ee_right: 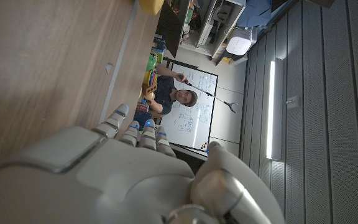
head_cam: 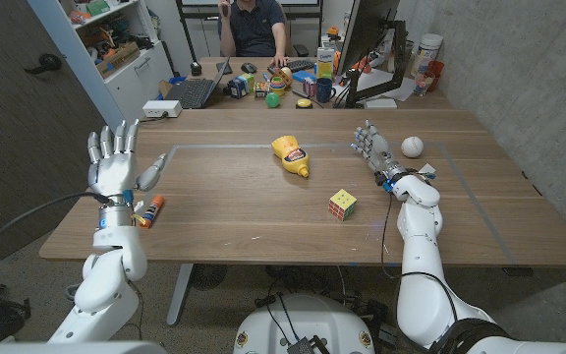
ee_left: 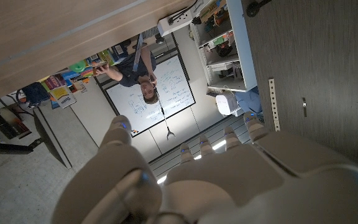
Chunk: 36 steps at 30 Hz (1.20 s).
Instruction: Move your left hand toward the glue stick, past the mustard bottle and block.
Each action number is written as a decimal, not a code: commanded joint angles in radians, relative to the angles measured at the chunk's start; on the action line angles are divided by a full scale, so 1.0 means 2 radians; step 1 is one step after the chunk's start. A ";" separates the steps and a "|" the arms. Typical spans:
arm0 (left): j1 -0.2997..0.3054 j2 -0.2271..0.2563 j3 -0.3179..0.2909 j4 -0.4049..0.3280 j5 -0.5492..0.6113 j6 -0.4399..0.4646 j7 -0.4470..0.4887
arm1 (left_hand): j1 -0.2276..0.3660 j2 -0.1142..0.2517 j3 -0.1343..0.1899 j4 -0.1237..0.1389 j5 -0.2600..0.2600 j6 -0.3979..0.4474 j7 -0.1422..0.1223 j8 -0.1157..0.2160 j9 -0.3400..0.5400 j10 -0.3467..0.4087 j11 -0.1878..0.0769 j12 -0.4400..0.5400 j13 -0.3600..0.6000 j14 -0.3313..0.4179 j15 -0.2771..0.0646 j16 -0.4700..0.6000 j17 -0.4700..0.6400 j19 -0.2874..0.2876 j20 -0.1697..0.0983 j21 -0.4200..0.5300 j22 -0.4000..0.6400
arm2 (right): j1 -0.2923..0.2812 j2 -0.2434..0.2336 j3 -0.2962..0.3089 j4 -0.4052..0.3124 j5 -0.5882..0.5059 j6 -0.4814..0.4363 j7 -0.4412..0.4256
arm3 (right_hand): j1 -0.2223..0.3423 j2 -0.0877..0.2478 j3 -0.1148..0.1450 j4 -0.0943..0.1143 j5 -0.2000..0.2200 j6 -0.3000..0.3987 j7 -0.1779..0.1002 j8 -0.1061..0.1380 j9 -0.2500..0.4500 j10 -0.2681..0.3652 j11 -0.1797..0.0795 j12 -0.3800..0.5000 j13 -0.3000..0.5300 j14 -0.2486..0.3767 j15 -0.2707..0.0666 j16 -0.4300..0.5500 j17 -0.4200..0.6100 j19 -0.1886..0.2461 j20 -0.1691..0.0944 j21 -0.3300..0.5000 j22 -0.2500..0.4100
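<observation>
Above glue stick [head_cam: 151, 210], left hand [head_cam: 114, 162] apparently empty, fingers [head_cam: 106, 144] spread.

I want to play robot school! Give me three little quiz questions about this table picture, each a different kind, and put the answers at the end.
1. True or false: the mustard bottle is standing upright.
2. Pick one. What lies closest to the left hand? A) the white ball B) the glue stick C) the colourful cube
3. Fill the gap: the left hand is raised with its fingers spread, holding ____.

Key
1. False. It lies on its side near the middle of the table.
2. B. The glue stick lies just beside the left wrist, near the table's front left edge.
3. Nothing. The right hand holds nothing either.
</observation>
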 commanded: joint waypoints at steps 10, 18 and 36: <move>0.005 -0.011 -0.028 0.070 -0.172 -0.090 0.032 | 0.013 -0.017 -0.009 0.002 0.010 -0.052 -0.002 0.007 0.002 -0.059 -0.003 0.010 -0.002 0.011 0.000 0.005 -0.002 0.060 0.002 0.010 -0.003 | -0.003 0.003 -0.006 -0.011 -0.006 0.004 -0.002 | -0.010 -0.003 -0.006 0.000 0.001 0.002 0.005 0.003 0.002 0.001 0.000 0.003 0.001 0.001 0.004 0.003 0.001 -0.003 0.007 -0.002 0.002; 0.009 -0.003 -0.031 0.072 -0.208 -0.094 0.005 | 0.021 -0.020 -0.012 0.003 0.015 -0.049 -0.002 0.009 0.003 -0.028 0.003 0.016 -0.004 0.045 -0.004 0.014 -0.003 0.089 0.002 0.009 -0.006 | -0.008 0.004 -0.007 -0.016 -0.004 0.007 -0.005 | -0.013 -0.005 -0.008 0.001 0.002 0.001 0.004 0.002 0.002 0.002 0.000 0.003 0.001 0.002 0.006 0.003 0.001 -0.004 0.008 -0.003 0.002; 0.007 0.053 -0.010 0.053 -0.216 -0.037 -0.087 | 0.047 -0.020 -0.011 0.001 0.021 -0.014 -0.001 0.024 0.005 0.012 -0.015 0.021 -0.008 0.072 -0.033 0.014 -0.005 0.130 0.002 0.003 -0.009 | -0.013 0.006 -0.006 -0.020 0.007 0.019 -0.009 | -0.019 -0.009 -0.015 0.001 0.002 0.001 0.003 0.002 0.001 0.003 -0.002 0.003 0.001 0.003 0.007 0.003 0.001 -0.009 0.010 -0.007 0.002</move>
